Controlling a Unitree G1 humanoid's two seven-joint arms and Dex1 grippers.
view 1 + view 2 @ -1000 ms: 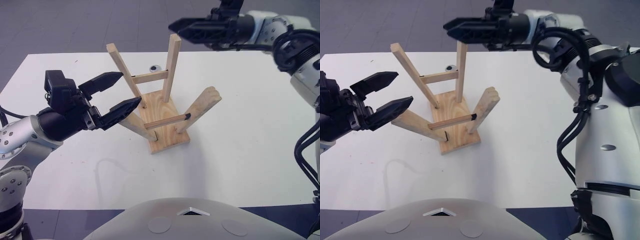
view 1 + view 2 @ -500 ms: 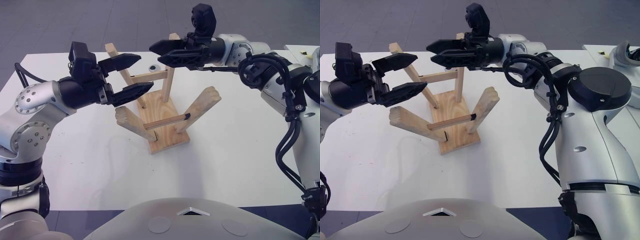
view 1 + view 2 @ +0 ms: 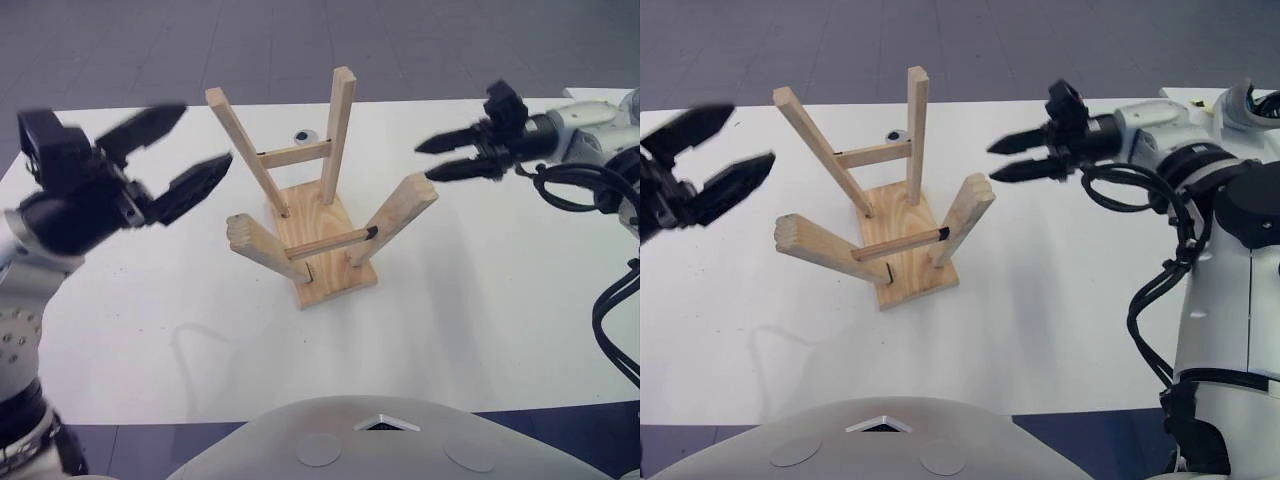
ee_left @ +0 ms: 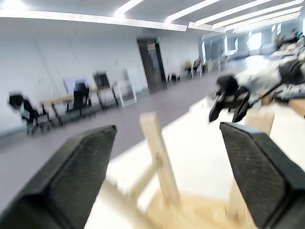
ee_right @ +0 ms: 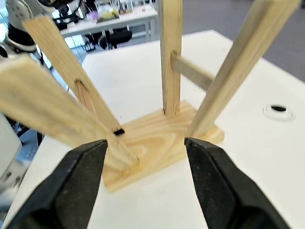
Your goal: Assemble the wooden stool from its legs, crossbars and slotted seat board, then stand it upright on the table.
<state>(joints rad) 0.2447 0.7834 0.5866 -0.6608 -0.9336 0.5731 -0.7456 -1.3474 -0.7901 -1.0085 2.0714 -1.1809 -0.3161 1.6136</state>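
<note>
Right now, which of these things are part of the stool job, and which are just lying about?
For the job:
seat board, four legs, two crossbars, standing legs-up; left gripper and right gripper, both open.

Just lying about:
small round disc on the white table.

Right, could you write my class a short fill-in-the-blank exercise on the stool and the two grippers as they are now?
1. The stool is upside down, its seat board flat on the ____ table.
2. ____ legs point upward from the board.
3. The left gripper and right gripper are both ____, holding nothing.

Missing words: white; four; open.
</note>
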